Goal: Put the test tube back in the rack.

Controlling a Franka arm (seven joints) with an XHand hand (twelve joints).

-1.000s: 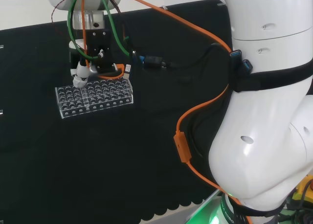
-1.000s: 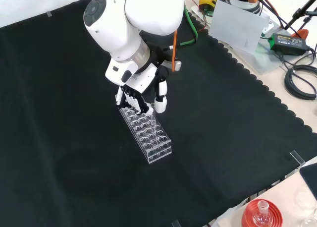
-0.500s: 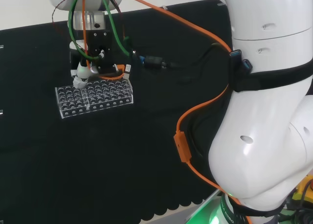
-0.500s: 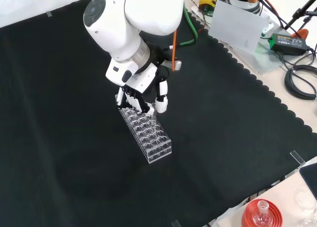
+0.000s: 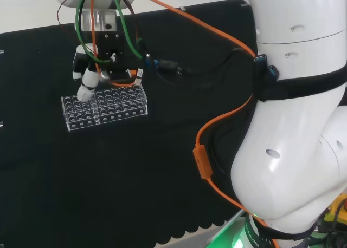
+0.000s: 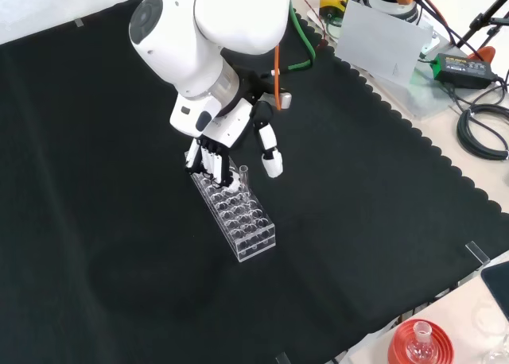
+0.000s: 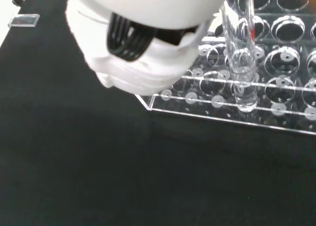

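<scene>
Test tube point(image 6: 243, 176) stands in rack point(image 6: 238, 217); robot hand point(image 6: 227, 141) spread above, thumb apart.

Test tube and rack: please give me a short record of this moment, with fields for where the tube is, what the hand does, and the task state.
tube: test tube stands upright in a hole of the clear rack
rack place: on the black cloth, below the hand
hand: hand above the rack's end, thumb spread away, fingers relaxed, not round the tube
task state: tube looks placed and released
</scene>
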